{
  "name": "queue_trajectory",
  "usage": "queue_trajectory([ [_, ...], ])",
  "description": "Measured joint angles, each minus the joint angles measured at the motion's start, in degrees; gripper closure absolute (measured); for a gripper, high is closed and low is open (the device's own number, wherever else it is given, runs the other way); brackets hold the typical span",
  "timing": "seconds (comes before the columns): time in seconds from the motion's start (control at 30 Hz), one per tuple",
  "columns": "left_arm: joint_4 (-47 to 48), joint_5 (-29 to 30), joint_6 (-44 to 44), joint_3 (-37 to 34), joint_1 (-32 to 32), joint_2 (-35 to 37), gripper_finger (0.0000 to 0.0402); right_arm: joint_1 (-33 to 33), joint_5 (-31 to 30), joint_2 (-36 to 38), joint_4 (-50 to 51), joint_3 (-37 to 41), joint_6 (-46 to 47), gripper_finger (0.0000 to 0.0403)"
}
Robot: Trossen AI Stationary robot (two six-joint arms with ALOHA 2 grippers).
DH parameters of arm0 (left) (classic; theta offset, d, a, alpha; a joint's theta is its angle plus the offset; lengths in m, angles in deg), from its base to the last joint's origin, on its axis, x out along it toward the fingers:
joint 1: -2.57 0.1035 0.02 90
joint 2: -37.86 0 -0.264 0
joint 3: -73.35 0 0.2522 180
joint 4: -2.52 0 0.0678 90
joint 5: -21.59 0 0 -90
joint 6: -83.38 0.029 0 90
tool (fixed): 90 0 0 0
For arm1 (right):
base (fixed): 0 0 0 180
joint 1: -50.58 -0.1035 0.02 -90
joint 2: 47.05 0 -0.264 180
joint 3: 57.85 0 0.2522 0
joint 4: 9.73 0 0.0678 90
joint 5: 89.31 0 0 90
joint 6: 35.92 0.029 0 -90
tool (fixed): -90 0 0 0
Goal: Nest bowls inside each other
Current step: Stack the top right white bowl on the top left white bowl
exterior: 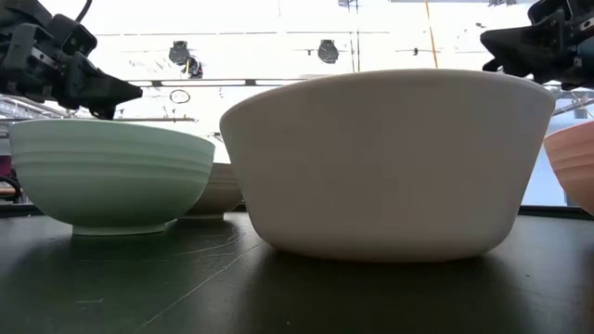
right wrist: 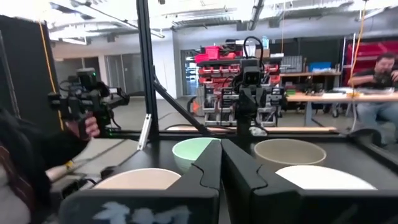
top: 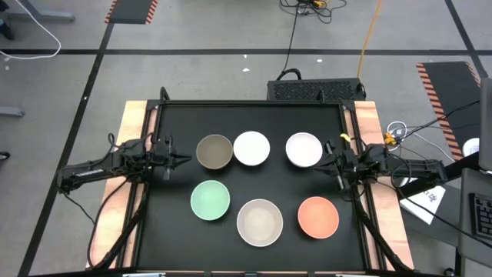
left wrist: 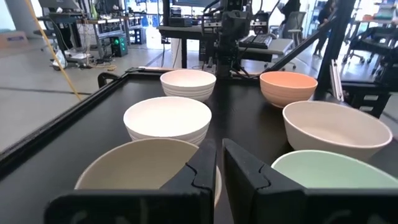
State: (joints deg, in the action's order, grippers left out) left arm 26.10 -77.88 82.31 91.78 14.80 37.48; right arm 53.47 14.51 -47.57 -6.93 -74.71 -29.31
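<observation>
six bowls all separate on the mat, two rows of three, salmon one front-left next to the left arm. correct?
Not quite. The salmon-orange bowl sits front-right, on the right gripper's side; the mint green bowl is the one front-left, nearer the left gripper. The high view shows this. The rest holds: six bowls, none nested, two rows of three on the black mat.

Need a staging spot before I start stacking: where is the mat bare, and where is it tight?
Bare: the black mat between its far edge and the bowl row, and the strip beside the mint green bowl near the left gripper. Tight: grey-brown bowl and white bowl nearly touch.
</observation>
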Motion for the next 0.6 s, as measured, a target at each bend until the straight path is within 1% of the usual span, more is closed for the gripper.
queue_trajectory([
  [0.1,-0.05,0.02,-2.0,0.01,-0.01,0.0,0.0371,-0.01,0.0,0.0,-0.17,-0.01,2.01,0.0403],
  [0.27,-1.43,-0.05,-7.24,0.0,0.0,0.02,0.0371,-0.01,-0.02,0.0,-2.66,-0.02,1.28,0.0403],
  [0.33,-3.62,-0.06,-7.69,-0.07,0.0,-0.02,0.0371,0.01,-0.02,0.02,-3.45,-0.02,-1.17,0.0403],
  [0.43,-9.49,0.0,-7.01,-0.07,-0.01,0.0,0.0371,0.01,-0.35,-0.32,-4.23,0.0,-3.88,0.0403],
  [0.5,-12.39,0.0,-6.98,-0.07,-0.02,0.0,0.0371,0.08,-2.42,-0.39,-4.23,-0.02,-5.09,0.0403],
  [0.6,-14.65,0.26,-6.65,0.02,0.0,0.0,0.0371,0.16,-9.24,-1.26,-2.75,-0.02,-6.32,0.0403],
])
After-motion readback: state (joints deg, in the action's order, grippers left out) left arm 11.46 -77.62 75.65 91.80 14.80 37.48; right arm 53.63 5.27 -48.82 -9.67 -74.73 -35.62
